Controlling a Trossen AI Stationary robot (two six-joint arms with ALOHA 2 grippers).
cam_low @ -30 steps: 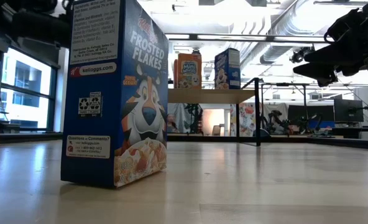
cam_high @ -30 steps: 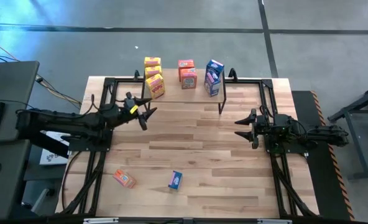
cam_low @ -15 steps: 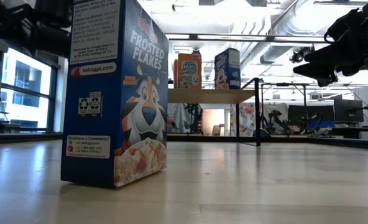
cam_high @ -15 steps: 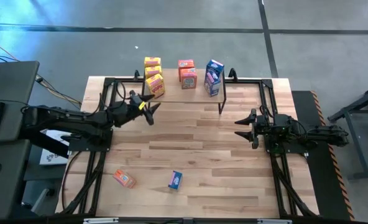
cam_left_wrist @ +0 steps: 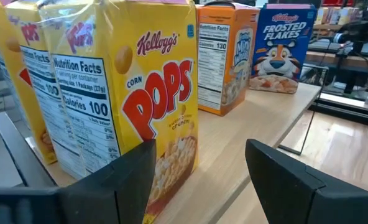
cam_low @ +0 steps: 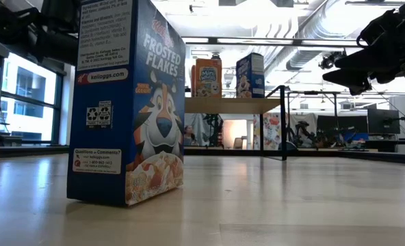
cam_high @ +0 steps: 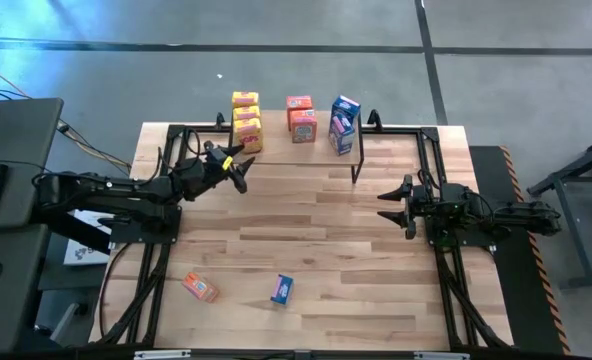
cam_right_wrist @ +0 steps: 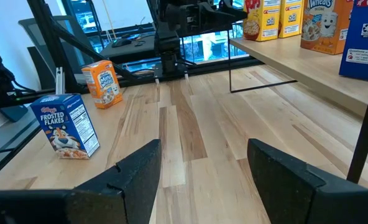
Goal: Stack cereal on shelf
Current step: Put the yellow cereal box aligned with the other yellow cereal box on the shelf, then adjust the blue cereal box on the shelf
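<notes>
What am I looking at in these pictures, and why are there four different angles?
This is a two-armed robot at a wooden table. One camera looks straight down from above, one sits at tabletop height, and one rides on each arm's wrist.

Each arm ends in a two-finger end effector. The left end effector is open and empty, right next to a yellow cereal box on the shelf, a low plank stand at the table's far edge. The right end effector waits open and empty over the table's right side.

The shelf holds seven small cereal boxes: three yellow, two orange-red, two blue. Two more remain on the table near the front: an orange-red box and a blue box, both standing upright. That blue box looms huge in the low view because it stands close to that camera.
</notes>
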